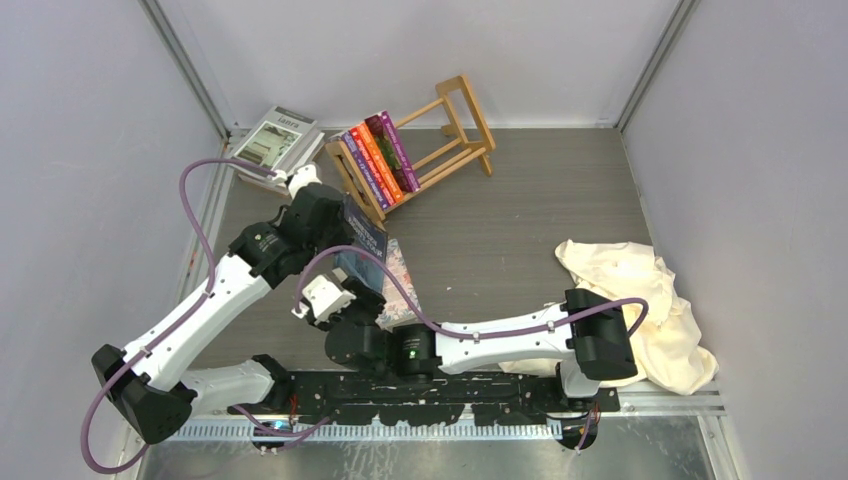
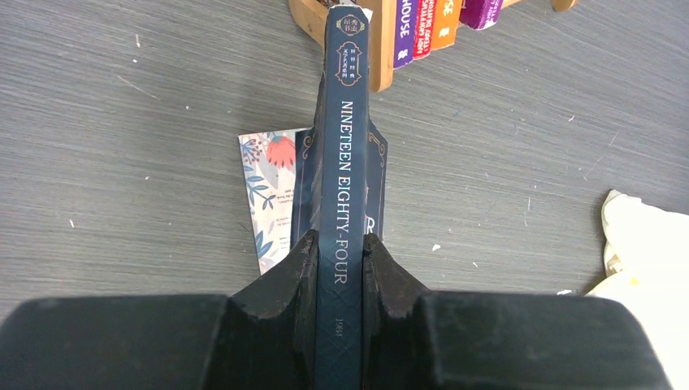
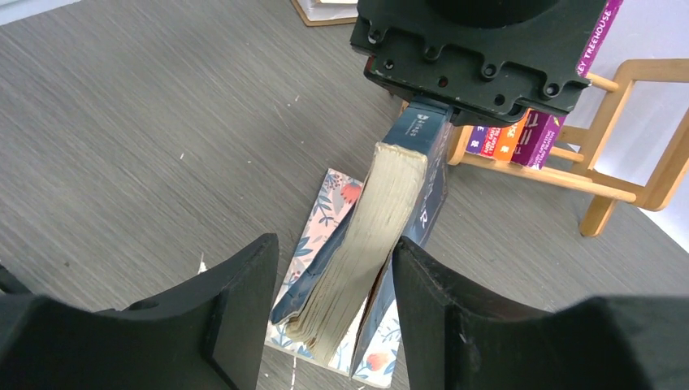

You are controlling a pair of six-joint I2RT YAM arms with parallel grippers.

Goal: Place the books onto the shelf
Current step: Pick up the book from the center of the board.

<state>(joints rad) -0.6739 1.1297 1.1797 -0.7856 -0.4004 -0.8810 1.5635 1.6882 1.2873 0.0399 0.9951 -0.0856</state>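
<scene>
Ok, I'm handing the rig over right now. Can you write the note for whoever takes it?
The left gripper is shut on the dark blue book, clamped at the spine and held upright.
The right gripper is open, straddling that book's page edge without gripping.
The floral book lies flat on the table under the held one. The grey and white books are stacked at the far left corner.
Done: several paperbacks stand in the shelf, at its left end.
Left: shelve the dark blue book, then the floral book and the corner stack.
</scene>
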